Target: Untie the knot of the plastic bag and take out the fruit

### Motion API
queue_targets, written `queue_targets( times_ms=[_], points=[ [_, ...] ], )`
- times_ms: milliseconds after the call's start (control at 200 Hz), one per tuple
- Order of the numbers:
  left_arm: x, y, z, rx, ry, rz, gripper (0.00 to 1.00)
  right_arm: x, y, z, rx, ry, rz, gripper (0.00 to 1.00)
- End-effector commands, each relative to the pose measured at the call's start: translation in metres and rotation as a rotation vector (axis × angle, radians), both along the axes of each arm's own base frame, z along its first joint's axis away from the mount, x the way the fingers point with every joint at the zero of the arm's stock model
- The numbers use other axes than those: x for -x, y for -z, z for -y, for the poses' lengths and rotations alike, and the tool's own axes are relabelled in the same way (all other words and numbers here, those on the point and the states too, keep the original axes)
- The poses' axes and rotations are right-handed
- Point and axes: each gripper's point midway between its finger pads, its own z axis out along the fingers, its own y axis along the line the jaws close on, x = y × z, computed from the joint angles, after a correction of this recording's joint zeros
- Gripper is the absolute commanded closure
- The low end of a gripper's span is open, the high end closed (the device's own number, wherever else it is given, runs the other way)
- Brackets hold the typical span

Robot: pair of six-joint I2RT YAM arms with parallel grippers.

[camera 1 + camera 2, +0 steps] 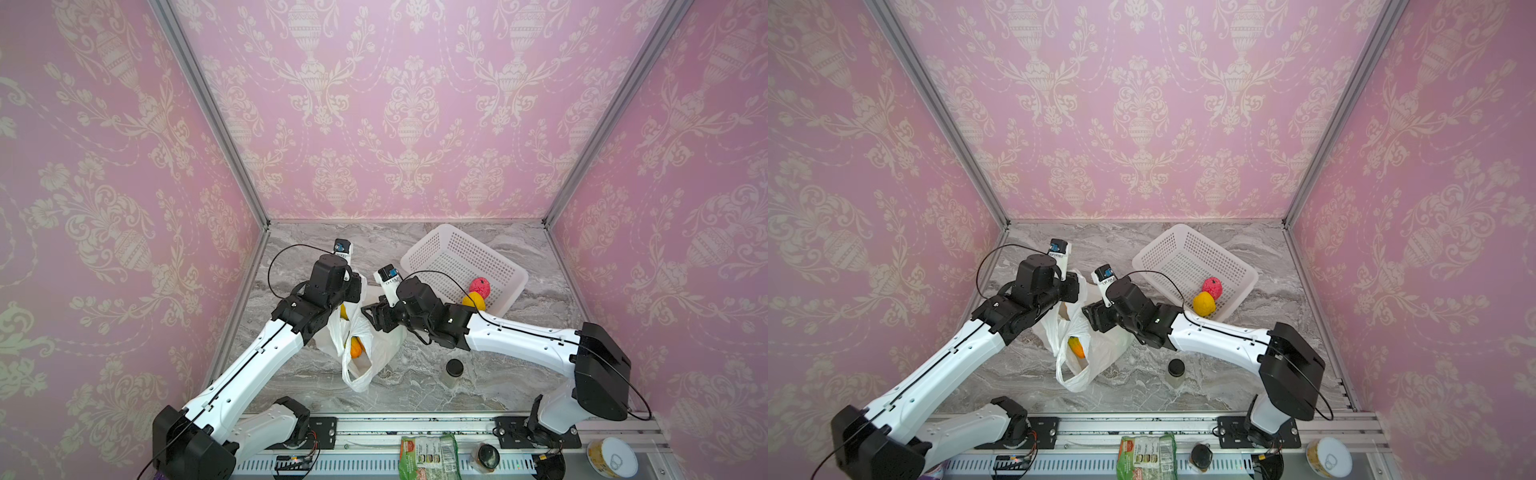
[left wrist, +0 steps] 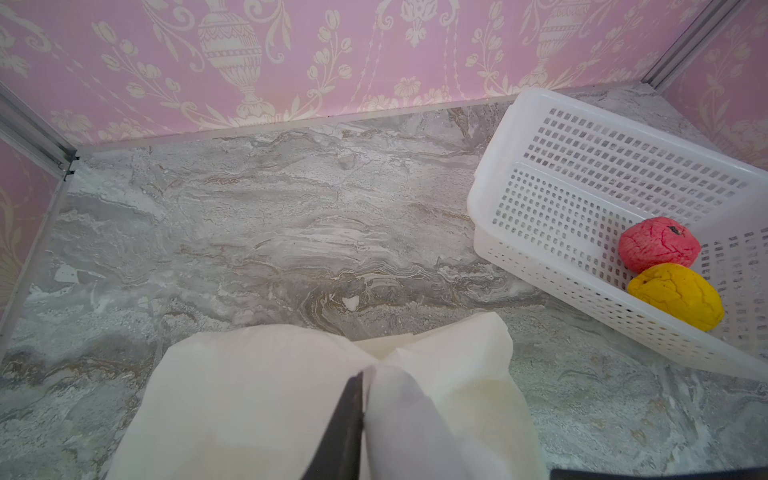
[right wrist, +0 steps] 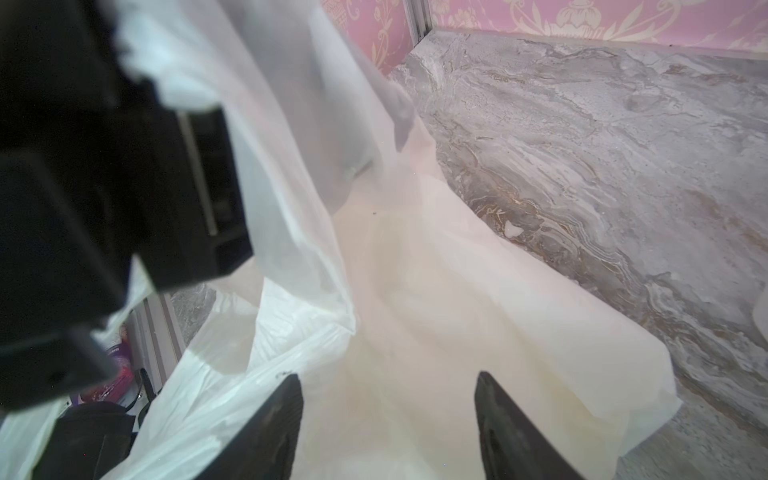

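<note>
We judge the thin translucent white plastic bag [image 1: 365,345], lower centre, slippery, best pinched at its rim; right claw [image 3: 386,376] gapes, left claw [image 1: 352,291] unclear.

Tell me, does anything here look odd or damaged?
The pink-red fruit and the yellow fruit in the white basket look wrinkled and dented, as if squashed. The basket itself sits at a skewed angle. Nothing looks spilled.

— What's in the thin translucent white plastic bag [image 1: 376,345]?
— One orange fruit [image 1: 356,348] shows; others veiled (shapes unclear).
— The white perforated plastic basket [image 2: 582,174]?
— Cut off in the left wrist view.
</note>
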Motion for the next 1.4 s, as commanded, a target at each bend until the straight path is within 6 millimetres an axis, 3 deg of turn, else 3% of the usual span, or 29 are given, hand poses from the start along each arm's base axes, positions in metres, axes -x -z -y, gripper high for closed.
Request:
queue_targets(
  times_ms=[0,65,120,245,315,455,555,655,881,966,1031,1106,1156,1291,1396],
  points=[
    [0.015,0.002,-0.010,0.018,-0.025,-0.022,0.61,-0.004,-0.015,-0.010,-0.038,-0.002,0.020,0.32],
    [0.021,0.002,-0.012,0.024,-0.027,-0.030,0.54,-0.005,-0.019,-0.012,-0.043,-0.008,0.030,0.22],
    [0.025,0.005,-0.015,0.024,-0.034,-0.046,0.53,-0.006,-0.023,-0.013,-0.051,-0.011,0.039,0.15],
    [0.034,0.005,-0.022,0.028,-0.064,-0.065,0.54,-0.009,-0.022,-0.022,-0.038,-0.024,0.044,0.16],
    [0.041,0.002,-0.028,0.033,-0.082,-0.061,0.51,-0.017,-0.017,-0.025,-0.012,-0.010,0.051,0.29],
    [0.058,-0.014,-0.045,0.033,-0.133,-0.045,0.30,-0.037,-0.013,-0.024,0.029,0.045,0.068,0.79],
    [0.073,-0.031,-0.054,0.038,-0.158,-0.045,0.25,-0.055,-0.016,-0.016,0.036,0.100,0.080,0.91],
    [0.086,-0.042,-0.049,0.095,-0.126,-0.042,0.24,-0.070,-0.023,-0.009,0.023,0.140,0.086,0.93],
    [0.108,-0.024,-0.036,0.115,-0.093,-0.121,0.23,-0.076,-0.031,-0.007,0.017,0.156,0.099,0.93],
    [0.111,-0.027,-0.036,0.110,-0.105,-0.113,0.16,-0.076,-0.031,-0.009,0.012,0.152,0.096,0.93],
    [0.112,-0.027,-0.029,0.117,-0.091,-0.112,0.02,-0.076,-0.032,-0.009,0.008,0.152,0.096,0.93],
    [0.111,-0.026,-0.024,0.088,-0.088,-0.117,0.01,-0.076,-0.033,-0.009,0.006,0.155,0.101,0.93],
    [0.110,-0.028,-0.030,0.044,-0.125,-0.105,0.01,-0.077,-0.034,-0.008,0.008,0.159,0.105,0.93],
    [0.116,-0.051,-0.071,-0.058,-0.300,-0.033,0.01,-0.093,-0.030,0.003,0.056,0.241,0.129,0.92],
    [0.121,-0.069,-0.077,0.000,-0.293,0.014,0.01,-0.116,-0.027,0.014,0.058,0.302,0.113,0.94]
  ],
)
